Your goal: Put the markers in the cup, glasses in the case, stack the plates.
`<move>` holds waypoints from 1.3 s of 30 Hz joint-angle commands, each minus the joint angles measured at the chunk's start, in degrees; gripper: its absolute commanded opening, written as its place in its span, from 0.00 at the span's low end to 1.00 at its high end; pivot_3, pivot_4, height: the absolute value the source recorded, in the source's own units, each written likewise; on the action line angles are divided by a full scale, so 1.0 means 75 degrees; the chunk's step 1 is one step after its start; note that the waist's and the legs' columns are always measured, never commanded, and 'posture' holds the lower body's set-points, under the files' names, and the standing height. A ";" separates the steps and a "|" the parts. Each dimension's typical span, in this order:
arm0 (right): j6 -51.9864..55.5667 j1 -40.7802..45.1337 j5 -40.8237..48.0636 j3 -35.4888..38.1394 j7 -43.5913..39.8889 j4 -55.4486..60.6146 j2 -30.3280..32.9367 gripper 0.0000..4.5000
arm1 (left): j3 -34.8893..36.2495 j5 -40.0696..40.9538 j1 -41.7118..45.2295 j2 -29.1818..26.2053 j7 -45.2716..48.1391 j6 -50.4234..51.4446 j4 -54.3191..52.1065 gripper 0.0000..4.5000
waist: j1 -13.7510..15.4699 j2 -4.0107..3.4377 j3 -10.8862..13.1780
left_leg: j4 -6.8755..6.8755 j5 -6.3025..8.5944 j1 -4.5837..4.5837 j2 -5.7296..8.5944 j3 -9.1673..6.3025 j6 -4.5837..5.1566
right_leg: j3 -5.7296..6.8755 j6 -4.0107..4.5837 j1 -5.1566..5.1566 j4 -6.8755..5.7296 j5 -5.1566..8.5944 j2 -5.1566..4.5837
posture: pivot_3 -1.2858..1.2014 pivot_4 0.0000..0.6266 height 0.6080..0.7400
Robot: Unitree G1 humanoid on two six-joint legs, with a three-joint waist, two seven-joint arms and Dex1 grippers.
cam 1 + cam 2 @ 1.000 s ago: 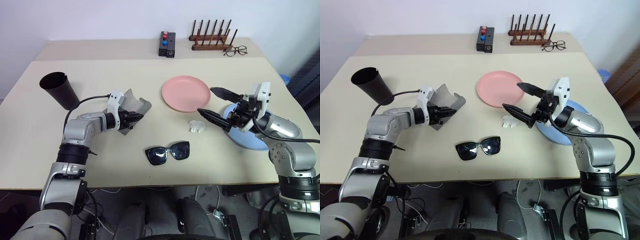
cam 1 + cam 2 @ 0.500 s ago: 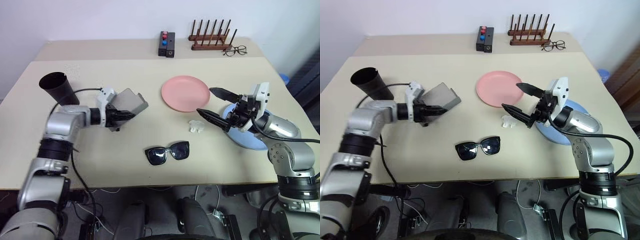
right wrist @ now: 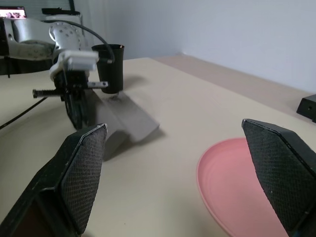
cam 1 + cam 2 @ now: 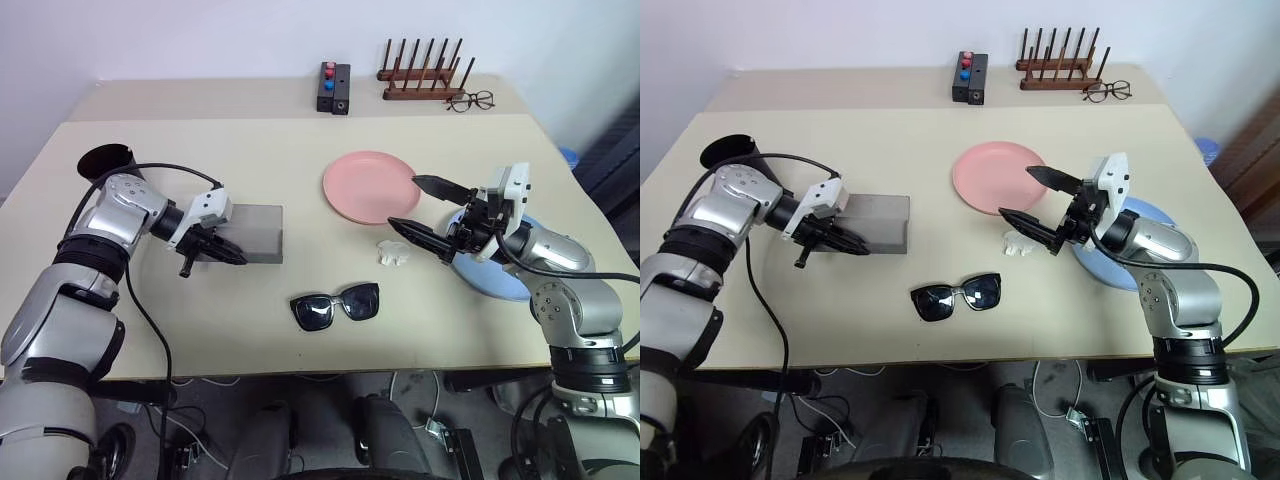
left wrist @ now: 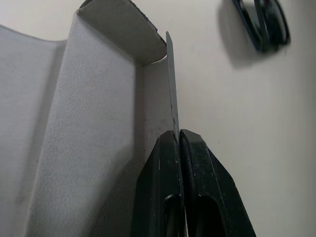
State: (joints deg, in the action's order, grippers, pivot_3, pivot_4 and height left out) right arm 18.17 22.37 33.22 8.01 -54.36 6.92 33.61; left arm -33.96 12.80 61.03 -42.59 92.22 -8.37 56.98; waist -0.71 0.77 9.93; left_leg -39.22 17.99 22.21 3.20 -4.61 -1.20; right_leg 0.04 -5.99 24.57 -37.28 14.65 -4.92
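The grey case [image 4: 252, 234] now lies flat on the desk [image 4: 300, 180], left of centre; a second ago it was tilted up off the surface and open, nearer the middle. The left end effector [image 4: 232, 256] is pressed shut on the case's thin near edge, its fingers [image 5: 192, 187] pinching that flap, and the left arm has swung outward toward the desk's left side. The black cup [image 4: 108, 160] stands just behind that arm, near the left edge. The black glasses [image 4: 336, 304] rest folded near the front of the desk, apart from the case, where they were before. The pink plate [image 4: 370, 186] sits right of centre, and the light blue plate [image 4: 500, 280] lies near the right edge under the right arm. The right end effector [image 4: 425, 212] hovers spread wide between the two plates, unmoved and empty. A small white object [image 4: 392, 252] lies just below it.
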 commanded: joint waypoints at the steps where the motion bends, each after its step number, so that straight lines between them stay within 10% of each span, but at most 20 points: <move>1: 0.0071 -0.0102 0.0218 0.0213 -0.0019 0.0479 0.0108 1.00 | -0.0162 -0.0272 0.0538 0.0204 0.0038 -0.1080 0.0763 0.01 | 0.0016 0.0000 0.0000 | -0.0001 0.0000 0.0001 0.0001 0.0001 0.0004 | 0.0000 0.0000 0.0000 0.0001 0.0000 0.0000 | 0.52 0.24 1.00; 28: 0.0035 -0.0590 0.0251 0.0199 -0.0569 0.0850 0.0490 1.00 | 0.1329 -0.1075 0.0794 0.1209 0.0038 -0.1371 0.2011 0.01 | -0.0014 0.0002 0.0001 | -0.0009 0.0005 0.0007 0.0004 0.0001 0.0021 | 0.0002 -0.0003 0.0000 0.0000 0.0000 0.0014 | 0.52 0.24 1.00; 37: -0.0049 -0.0575 0.0192 0.0154 -0.0536 0.0805 0.0436 1.00 | 0.1788 -0.1285 0.0764 0.1280 0.0038 -0.1878 0.2036 0.92 | -0.0013 0.0002 0.0001 | -0.0009 0.0004 0.0007 0.0004 0.0001 0.0021 | 0.0002 -0.0003 0.0000 -0.0001 -0.0001 0.0014 | 0.52 0.24 1.00; 39: -0.0066 -0.0579 0.0185 0.0139 -0.0554 0.0807 0.0447 1.00 | 0.1927 -0.1353 0.0839 0.1286 0.0038 -0.2015 0.2048 0.99 | -0.0012 0.0002 0.0001 | -0.0010 0.0004 0.0007 0.0004 0.0001 0.0020 | 0.0002 -0.0003 0.0000 -0.0001 -0.0001 0.0014 | 0.52 0.24 1.00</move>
State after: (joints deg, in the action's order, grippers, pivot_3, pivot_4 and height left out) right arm 18.72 17.06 34.33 8.33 -58.47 12.06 37.08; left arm -21.34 2.98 66.06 -32.55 92.30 -22.09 72.40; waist -0.80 0.79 9.94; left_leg -39.29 18.02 22.27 3.23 -4.61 -1.05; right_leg 0.06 -6.02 24.57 -37.29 14.65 -4.82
